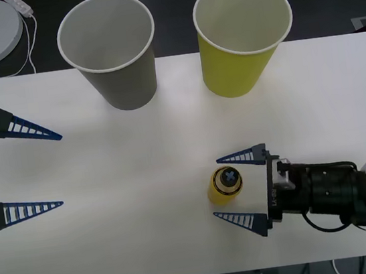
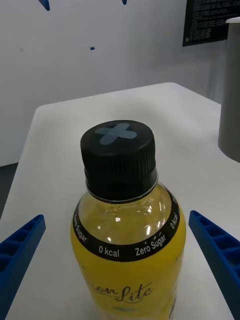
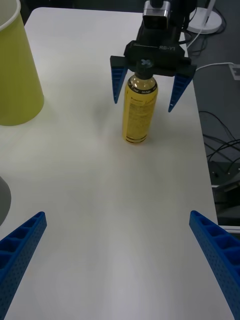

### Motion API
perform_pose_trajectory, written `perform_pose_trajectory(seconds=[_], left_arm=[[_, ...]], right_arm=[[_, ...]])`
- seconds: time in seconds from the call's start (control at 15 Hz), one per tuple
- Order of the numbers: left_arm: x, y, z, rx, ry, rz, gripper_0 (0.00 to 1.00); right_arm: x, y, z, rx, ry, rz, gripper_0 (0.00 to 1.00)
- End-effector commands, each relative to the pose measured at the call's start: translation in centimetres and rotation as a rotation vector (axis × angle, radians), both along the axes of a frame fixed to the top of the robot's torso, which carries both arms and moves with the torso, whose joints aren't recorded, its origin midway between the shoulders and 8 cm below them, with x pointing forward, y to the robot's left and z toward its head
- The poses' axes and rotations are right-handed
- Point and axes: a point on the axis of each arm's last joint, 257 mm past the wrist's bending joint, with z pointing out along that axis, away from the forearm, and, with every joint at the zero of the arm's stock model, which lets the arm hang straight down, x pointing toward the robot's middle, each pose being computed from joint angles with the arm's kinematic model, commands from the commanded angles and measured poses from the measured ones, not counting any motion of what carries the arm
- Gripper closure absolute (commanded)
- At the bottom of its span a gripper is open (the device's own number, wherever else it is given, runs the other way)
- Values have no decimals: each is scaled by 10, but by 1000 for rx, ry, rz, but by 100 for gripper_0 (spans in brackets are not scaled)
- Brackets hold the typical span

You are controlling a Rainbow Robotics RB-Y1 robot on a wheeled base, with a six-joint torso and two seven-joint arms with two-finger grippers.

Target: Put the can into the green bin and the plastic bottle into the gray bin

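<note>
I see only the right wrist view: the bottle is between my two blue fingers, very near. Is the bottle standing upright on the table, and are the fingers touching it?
Observer: The plastic bottle stands upright on the table. The right gripper is open around it, with a gap on each side.
Operator: Where is the gray bin from there?
Observer: The gray bin stands at the far edge, to the left of the green bin, both upright.
Operator: And the other arm?
Observer: The left gripper is open at the table's left side, holding nothing.
</note>
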Motion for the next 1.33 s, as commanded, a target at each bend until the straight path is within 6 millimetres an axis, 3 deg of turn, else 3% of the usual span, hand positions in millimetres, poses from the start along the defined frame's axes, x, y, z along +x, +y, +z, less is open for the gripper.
perform_pose_trajectory(seconds=[0.07,0.4,0.47,0.53,0.6,1.33], left_arm=[[0,0,0,0,0,0,0],[0,0,0,0,0,0,0],[0,0,0,0,0,0,0],[0,0,0,0,0,0,0],[0,0,0,0,0,0,0],[0,0,0,0,0,0,0]], right_arm=[[2,4,1,3,0,2,0],[2,7,2,6,7,2,0],[2,6,1,6,7,0,22],[2,6,2,10,11,-1,74],[2,6,2,15,15,-3,100],[-2,-5,12,53,52,3,100]])
